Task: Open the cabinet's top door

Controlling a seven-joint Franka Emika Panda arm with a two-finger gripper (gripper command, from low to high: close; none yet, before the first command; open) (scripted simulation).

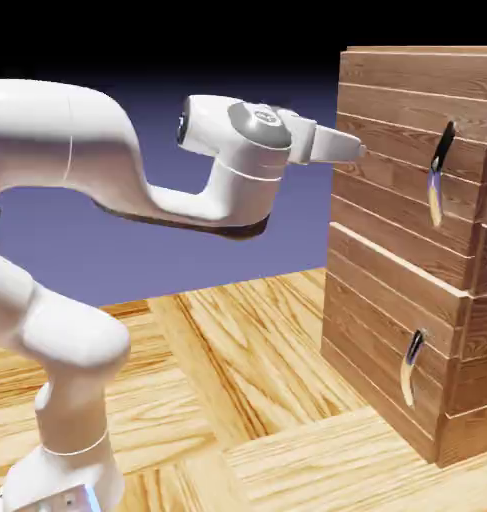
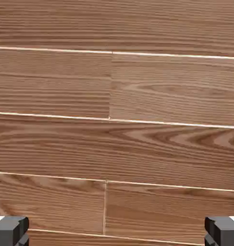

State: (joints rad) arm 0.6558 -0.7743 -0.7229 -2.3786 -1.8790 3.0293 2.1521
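Where we are: as we look from the side, our gripper [image 1: 357, 152] is level and points at the left edge of the cabinet [image 1: 407, 330], up by the second plank from the top.
Gripper: its two grey fingertips [image 2: 10, 230] sit far apart at the two bottom corners of the hand view, so it is open wide, and nothing is between them.
Top door: the top door [image 1: 392, 215] is the big upper panel, and we cannot tell if the tip is touching it or just beside it.
Handle: the top handle [image 1: 439, 172] is a curved black and silver bar on the right part of that door.
Which way to go: from our gripper the handle lies at about four o'clock in the exterior view, near but not in reach of the fingers.
Long way of the handle: it stands almost straight up, from twelve o'clock to six o'clock, leaning a little.
Hand view: we see only brown planks, no handle at all.
Our guess: we think we must slide along the door to the handle first, then close on it across its thin side.
Other handle: the lower handle [image 1: 412, 365] is on the small door, and we should leave it alone.
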